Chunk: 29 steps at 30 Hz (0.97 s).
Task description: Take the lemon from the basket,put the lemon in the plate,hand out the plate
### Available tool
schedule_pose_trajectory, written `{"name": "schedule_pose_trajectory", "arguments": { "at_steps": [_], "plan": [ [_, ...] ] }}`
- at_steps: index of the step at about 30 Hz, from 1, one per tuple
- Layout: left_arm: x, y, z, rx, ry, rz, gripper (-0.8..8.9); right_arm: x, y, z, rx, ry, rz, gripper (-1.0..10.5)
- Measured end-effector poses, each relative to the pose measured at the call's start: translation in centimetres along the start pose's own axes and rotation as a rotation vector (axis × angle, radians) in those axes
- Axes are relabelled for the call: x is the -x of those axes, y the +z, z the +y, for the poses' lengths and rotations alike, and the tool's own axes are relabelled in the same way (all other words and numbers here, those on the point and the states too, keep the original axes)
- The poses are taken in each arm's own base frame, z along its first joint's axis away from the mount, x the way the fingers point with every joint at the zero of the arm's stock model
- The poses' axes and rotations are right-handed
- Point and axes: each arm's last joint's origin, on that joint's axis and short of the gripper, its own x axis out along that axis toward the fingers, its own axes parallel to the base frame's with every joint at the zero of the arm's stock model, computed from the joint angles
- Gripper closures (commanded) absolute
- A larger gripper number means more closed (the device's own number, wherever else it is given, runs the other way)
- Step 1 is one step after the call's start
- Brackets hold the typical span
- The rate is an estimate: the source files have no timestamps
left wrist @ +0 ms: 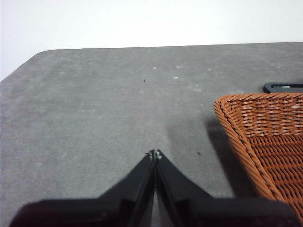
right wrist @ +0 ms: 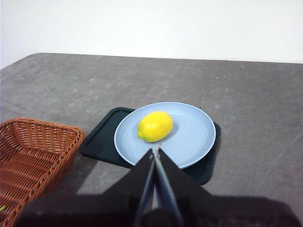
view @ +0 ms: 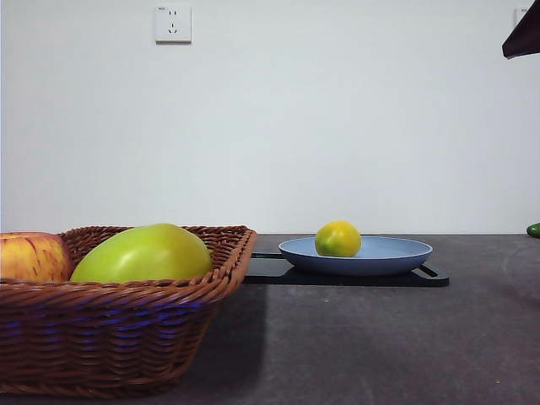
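Note:
The small yellow lemon (view: pixel 337 239) lies in the light-blue plate (view: pixel 396 252), left of its middle. The plate rests on a flat black tray (view: pixel 354 276). In the right wrist view the lemon (right wrist: pixel 155 126) and plate (right wrist: pixel 194 132) lie just beyond my right gripper (right wrist: pixel 155 151), which is shut, empty and raised above them. The wicker basket (view: pixel 110 329) stands at the front left. My left gripper (left wrist: pixel 155 153) is shut and empty over bare table beside the basket's corner (left wrist: pixel 265 142).
The basket holds a large green-yellow fruit (view: pixel 143 254) and a red-yellow apple (view: pixel 32 257). A black arm tip (view: pixel 523 35) shows at the top right corner. A small green thing (view: pixel 533 229) lies at the right edge. A wall socket (view: pixel 173 24) is behind.

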Motion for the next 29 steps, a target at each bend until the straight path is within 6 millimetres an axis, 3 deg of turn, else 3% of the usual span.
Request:
{"name": "schedule_pose_trajectory", "arguments": {
  "at_steps": [24, 29],
  "plan": [
    [0.0, 0.0, 0.0, 0.000, 0.000, 0.000, 8.05, 0.0, 0.0, 0.0, 0.000, 0.000, 0.000, 9.4],
    [0.0, 0.0, 0.0, 0.000, 0.000, 0.000, 8.05, 1.5, 0.3, -0.5, 0.035, -0.050, -0.057, 9.4]
  ]
}}
